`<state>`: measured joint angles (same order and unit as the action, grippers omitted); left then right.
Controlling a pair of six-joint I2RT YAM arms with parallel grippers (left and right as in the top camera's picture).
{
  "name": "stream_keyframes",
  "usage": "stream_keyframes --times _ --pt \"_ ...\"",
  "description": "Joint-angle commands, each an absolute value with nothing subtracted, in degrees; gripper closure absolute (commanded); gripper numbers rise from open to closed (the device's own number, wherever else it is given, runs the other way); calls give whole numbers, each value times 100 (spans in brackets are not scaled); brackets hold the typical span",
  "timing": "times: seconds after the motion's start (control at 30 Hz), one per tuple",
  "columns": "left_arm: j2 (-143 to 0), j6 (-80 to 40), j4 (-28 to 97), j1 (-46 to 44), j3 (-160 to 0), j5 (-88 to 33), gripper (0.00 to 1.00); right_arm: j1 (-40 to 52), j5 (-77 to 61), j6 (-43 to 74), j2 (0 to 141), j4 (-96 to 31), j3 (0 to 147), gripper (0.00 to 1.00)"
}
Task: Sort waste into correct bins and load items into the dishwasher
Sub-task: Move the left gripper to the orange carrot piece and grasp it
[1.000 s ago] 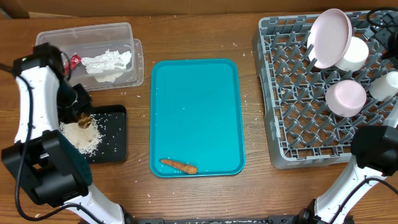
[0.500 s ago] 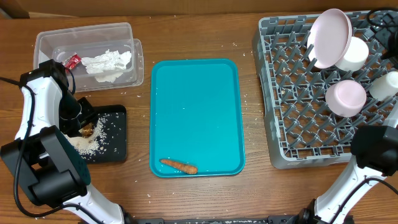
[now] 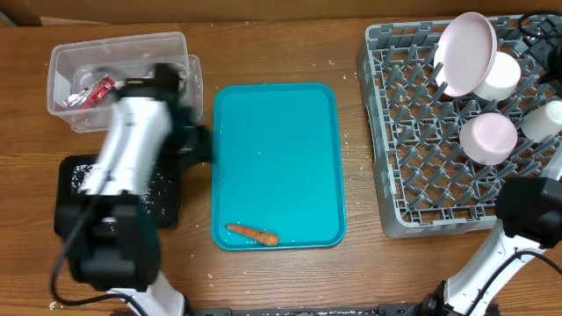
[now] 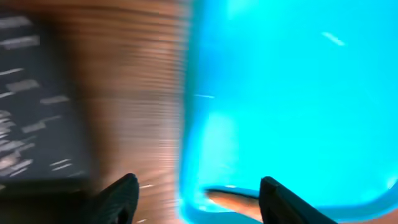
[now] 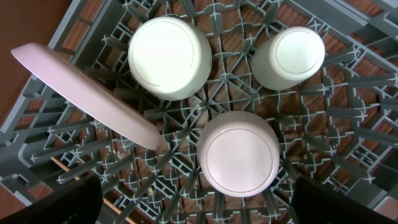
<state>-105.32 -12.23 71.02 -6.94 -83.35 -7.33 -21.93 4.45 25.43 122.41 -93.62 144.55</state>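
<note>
Orange carrot piece (image 4: 233,201) on teal tray (image 4: 298,93), near open, empty left gripper (image 4: 200,190)

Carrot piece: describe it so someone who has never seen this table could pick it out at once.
Find the teal tray in the middle of the wooden table, between the clear tub and the grey dish rack. The carrot piece lies in the tray near the corner closest to the robot's left arm. It is the only thing on the tray, slim, elongated and orange.
</note>
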Motion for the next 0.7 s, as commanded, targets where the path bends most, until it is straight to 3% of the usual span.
stream_keyframes --times 0.0,0.23,0.57,0.6,0.63,0.67 --pt "-10374 -1243 7059 -1621 -7994 -451 33 -2204 438 2534 12064 -9334 14588 0" --pt "-10374 -1728 6943 -2869 -7244 -281 30 -2204 438 2534 12064 -9336 14588 0" --pt "-10374 -3505 7131 -2987 -6884 -596 29 -2204 438 2534 12064 -9336 14588 0" --pt "-10374 -3632 7131 -2987 -6884 -766 24 -2204 440 2534 12064 -9336 14588 0" --pt "-10374 -3673 7129 -2987 -6884 -926 10 -2204 438 2534 12064 -9334 14588 0" --pt "-10374 -3669 7126 -2987 -6884 -1105 3 -2204 438 2534 12064 -9336 14588 0"
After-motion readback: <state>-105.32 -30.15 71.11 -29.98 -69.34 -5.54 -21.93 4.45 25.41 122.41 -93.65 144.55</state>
